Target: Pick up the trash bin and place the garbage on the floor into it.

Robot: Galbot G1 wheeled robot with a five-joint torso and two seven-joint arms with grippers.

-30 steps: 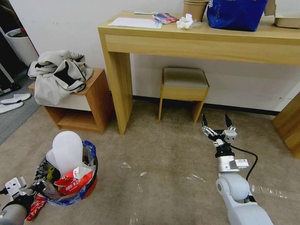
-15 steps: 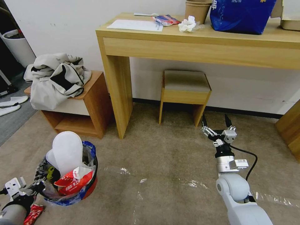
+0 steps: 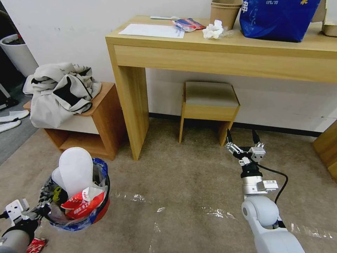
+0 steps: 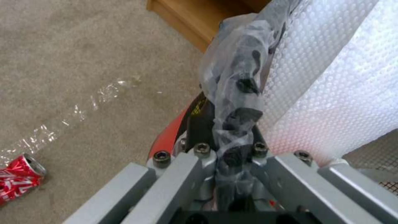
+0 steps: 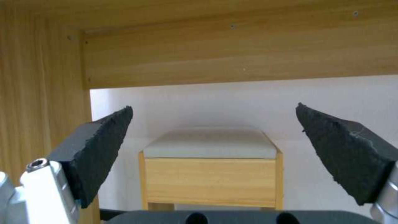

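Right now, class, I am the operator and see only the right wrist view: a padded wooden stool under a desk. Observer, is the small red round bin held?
Observer: Yes. The left gripper is shut on the bag-lined rim of the small round red trash bin.
Operator: Any litter on the carpet?
Observer: A red drinks can lies on the beige carpet beside the bin.
Operator: What is in the bin?
Observer: A white flat slipper stands up out of it, above red wrappers.

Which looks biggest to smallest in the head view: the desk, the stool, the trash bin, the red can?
1. Desk.
2. Stool and trash bin look alike; the bin sits nearer the camera, so unranked.
3. Red can, partly cut off at the edge.
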